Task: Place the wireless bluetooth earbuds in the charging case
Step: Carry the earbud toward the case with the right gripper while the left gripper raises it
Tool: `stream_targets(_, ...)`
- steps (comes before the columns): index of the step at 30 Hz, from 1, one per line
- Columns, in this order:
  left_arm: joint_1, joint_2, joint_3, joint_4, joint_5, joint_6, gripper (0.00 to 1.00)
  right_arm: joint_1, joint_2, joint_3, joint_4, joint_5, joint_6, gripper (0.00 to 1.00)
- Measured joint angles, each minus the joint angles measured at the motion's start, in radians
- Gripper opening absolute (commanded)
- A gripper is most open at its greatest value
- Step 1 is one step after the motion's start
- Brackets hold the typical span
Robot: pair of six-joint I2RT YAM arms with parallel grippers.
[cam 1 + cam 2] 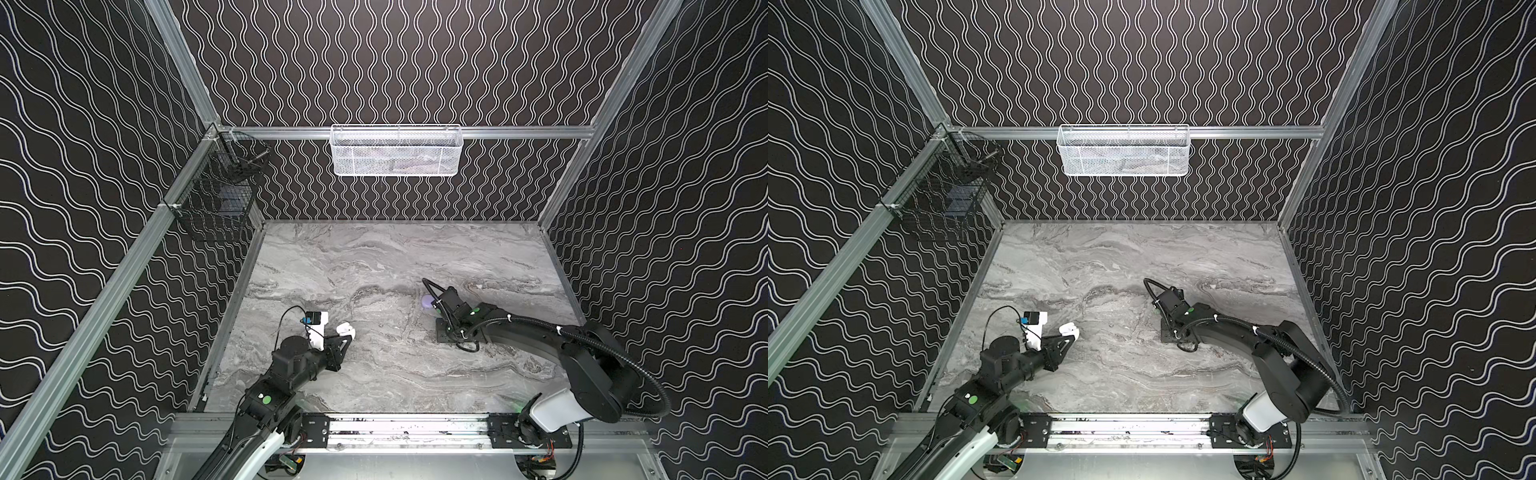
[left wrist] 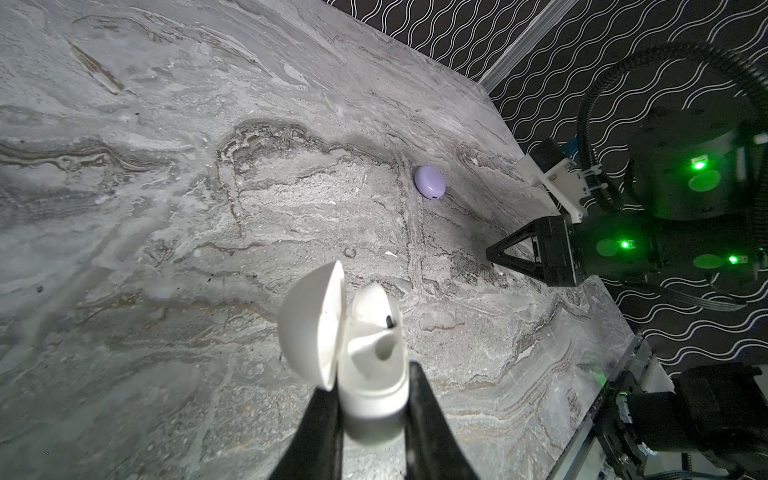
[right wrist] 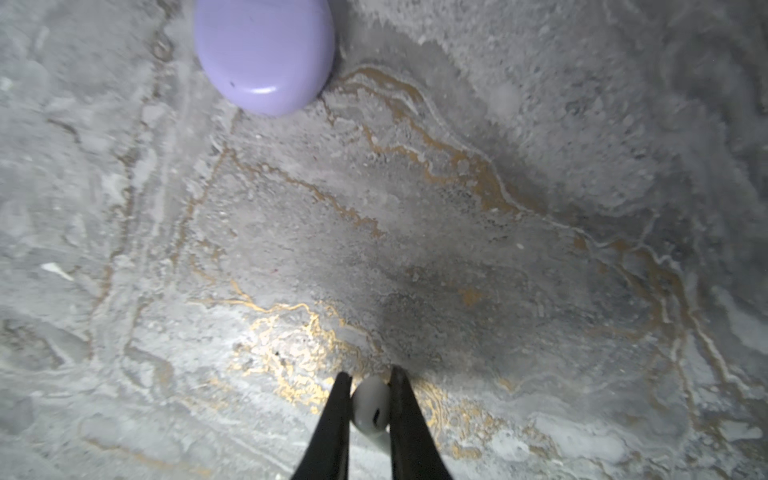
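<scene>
My left gripper (image 2: 372,378) is shut on the base of a white charging case (image 2: 374,374), seen in both top views (image 1: 347,330) (image 1: 1069,329). Its lid (image 2: 307,320) stands open. One white earbud (image 2: 374,303) sits in a slot, and the slot beside it is empty. My right gripper (image 3: 370,374) is shut on a second white earbud (image 3: 371,405) just above the marble, its stem toward the wrist. From the left wrist view the right gripper (image 2: 492,254) is low over the table. A closed lilac case (image 3: 266,54) (image 2: 430,182) (image 1: 427,301) lies beyond it.
The marble tabletop (image 1: 374,257) is walled by patterned panels. A white mesh basket (image 1: 397,151) hangs on the back wall, and a black wire basket (image 1: 220,195) on the left rail. An aluminium rail (image 1: 395,428) runs along the front edge.
</scene>
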Motion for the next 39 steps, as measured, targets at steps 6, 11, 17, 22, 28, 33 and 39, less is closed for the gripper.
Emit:
stream_targets(6, 0.0, 0.119, 0.0, 0.103, 0.059, 0.023, 0.15, 0.0, -0.045, 0.0, 0.043, -0.008, 0.023, 0.15)
stream_targets(11, -0.012, 0.206, -0.002, 0.237, 0.105, 0.039, 0.14, 0.005, -0.103, 0.011, 0.106, -0.05, 0.061, 0.15)
stream_targets(17, -0.108, 0.314, 0.009, 0.398, 0.103, 0.076, 0.14, 0.027, -0.181, 0.035, 0.183, -0.126, 0.11, 0.16)
stream_targets(22, -0.204, 0.413, 0.013, 0.515, 0.037, 0.113, 0.14, 0.051, -0.213, 0.072, 0.235, -0.193, 0.134, 0.16)
stream_targets(28, -0.27, 0.507, 0.014, 0.624, -0.053, 0.146, 0.14, 0.084, -0.226, 0.109, 0.263, -0.222, 0.145, 0.16)
stream_targets(33, -0.302, 0.553, 0.037, 0.682, -0.104, 0.157, 0.14, 0.123, -0.227, 0.116, 0.267, -0.234, 0.153, 0.17)
stream_targets(39, -0.318, 0.57, 0.055, 0.716, -0.129, 0.177, 0.14, 0.195, -0.217, 0.133, 0.307, -0.241, 0.172, 0.17)
